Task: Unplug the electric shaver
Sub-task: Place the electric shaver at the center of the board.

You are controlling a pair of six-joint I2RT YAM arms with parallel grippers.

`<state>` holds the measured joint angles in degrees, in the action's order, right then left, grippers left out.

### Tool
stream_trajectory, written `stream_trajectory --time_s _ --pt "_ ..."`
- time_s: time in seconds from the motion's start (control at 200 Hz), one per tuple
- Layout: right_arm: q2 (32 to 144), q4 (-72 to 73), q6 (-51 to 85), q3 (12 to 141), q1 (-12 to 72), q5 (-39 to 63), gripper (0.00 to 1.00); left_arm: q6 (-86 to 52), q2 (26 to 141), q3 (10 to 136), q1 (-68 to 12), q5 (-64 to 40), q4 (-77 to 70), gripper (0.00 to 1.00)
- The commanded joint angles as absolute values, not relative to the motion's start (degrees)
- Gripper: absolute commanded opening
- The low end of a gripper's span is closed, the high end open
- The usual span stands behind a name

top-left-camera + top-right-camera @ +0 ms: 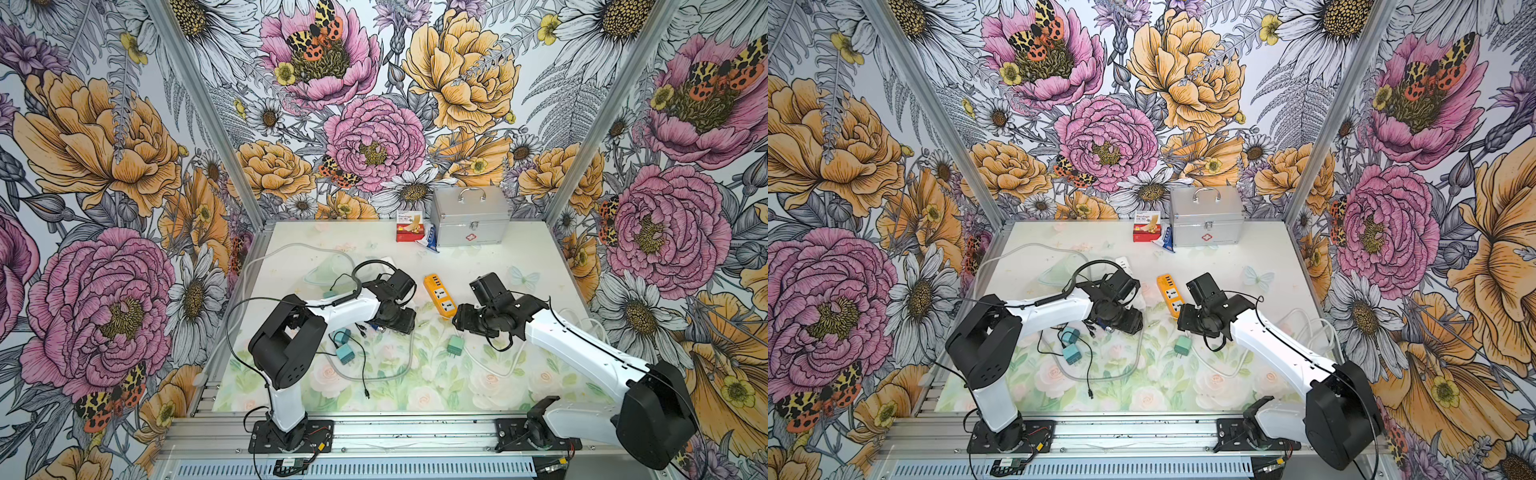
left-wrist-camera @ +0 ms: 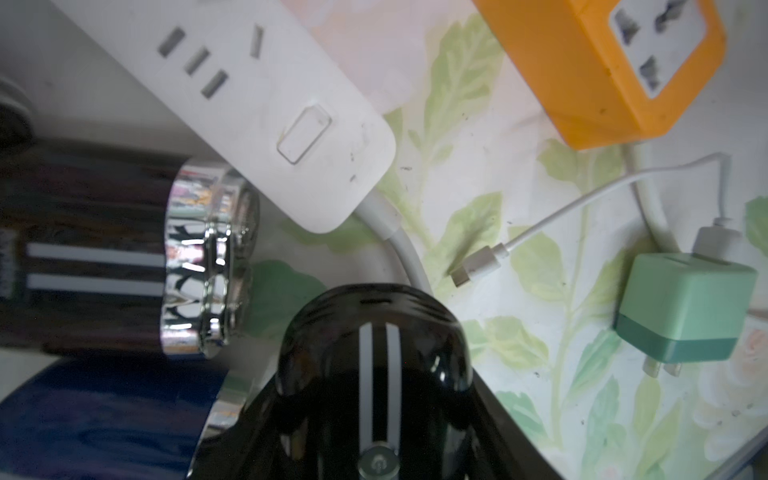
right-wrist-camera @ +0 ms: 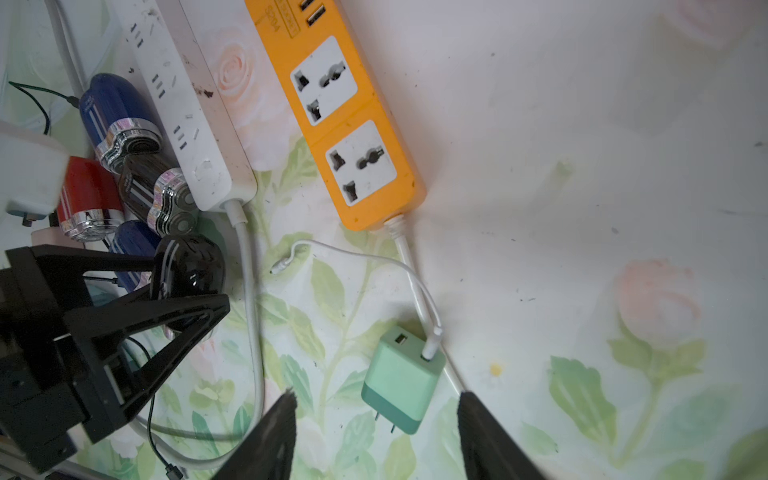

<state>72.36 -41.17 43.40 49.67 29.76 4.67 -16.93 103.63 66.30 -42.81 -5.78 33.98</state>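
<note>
Nearest my left wrist camera is the black shaver (image 2: 374, 357), glossy, with two white stripes and a round button, filling the lower middle of that view. My left pincer (image 3: 191, 281) is clenched on it: the right wrist view shows one black finger on either side of its body, though I cannot tell whether it is clear of the floral mat (image 3: 582, 187). The shaver sits by the corded end of the white power strip (image 2: 257, 104), beside a huddle of other shavers: a dark shaver (image 2: 208, 257) with a chrome head, a blue shaver (image 3: 112, 116) and a red shaver (image 3: 85, 195). The white cable (image 3: 374, 259) has one end in the green charger (image 3: 401, 374), and its small connector (image 2: 478, 266) lies bare on the mat, apart from the black shaver. The charger lies with its prongs showing, near the corded end of the orange power strip (image 3: 340, 124). My right pincer (image 3: 376, 397) is released, its fingers (image 3: 278, 432) spread wide and gripping nothing, with the charger on the mat just ahead. In both top views my arms reach in on either side of the orange strip, and a silver case (image 1: 469, 218) stands at the far edge.
</note>
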Motion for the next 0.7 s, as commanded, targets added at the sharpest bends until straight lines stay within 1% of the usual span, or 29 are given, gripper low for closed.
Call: stream_trajectory --time_s 0.0,0.055,0.2,0.305,0.375,0.43,0.455,0.57,0.615,0.69 --pt "71.4 -41.7 42.8 49.2 30.3 2.7 0.64 -16.0 103.8 65.6 -43.4 -3.9 31.6 0.54" --pt "71.4 -41.7 42.9 49.0 30.4 2.2 0.65 -15.9 105.9 65.3 -43.9 -2.5 31.6 0.57" --pt "71.2 -41.9 43.1 48.7 30.4 1.4 0.69 -15.3 106.6 65.6 -45.9 -0.5 31.6 0.62" --pt "70.8 -41.9 43.0 48.8 30.5 1.2 0.7 -15.4 106.7 65.6 -46.7 0.8 31.7 0.66" --pt "70.7 -42.0 42.9 48.8 30.4 1.1 0.71 -15.9 105.7 65.4 -46.8 1.7 31.8 0.7" --pt "70.3 -42.2 42.9 48.9 30.3 0.8 0.71 -16.5 104.9 65.1 -46.9 3.4 32.1 0.75" --pt "70.0 -42.3 43.0 48.8 30.3 0.6 0.71 -16.8 102.3 64.8 -46.8 4.2 32.2 0.77" --pt "69.3 -42.8 42.6 48.7 29.7 0.1 0.73 -17.7 98.8 65.5 -47.2 6.8 34.4 0.85" --pt "69.1 -43.0 42.2 48.7 29.1 0.2 0.73 -17.8 97.7 66.1 -47.6 7.2 35.5 0.91" --pt "68.7 -43.5 41.6 48.7 27.6 0.5 0.73 -17.4 96.5 67.8 -48.5 6.6 37.1 0.92"
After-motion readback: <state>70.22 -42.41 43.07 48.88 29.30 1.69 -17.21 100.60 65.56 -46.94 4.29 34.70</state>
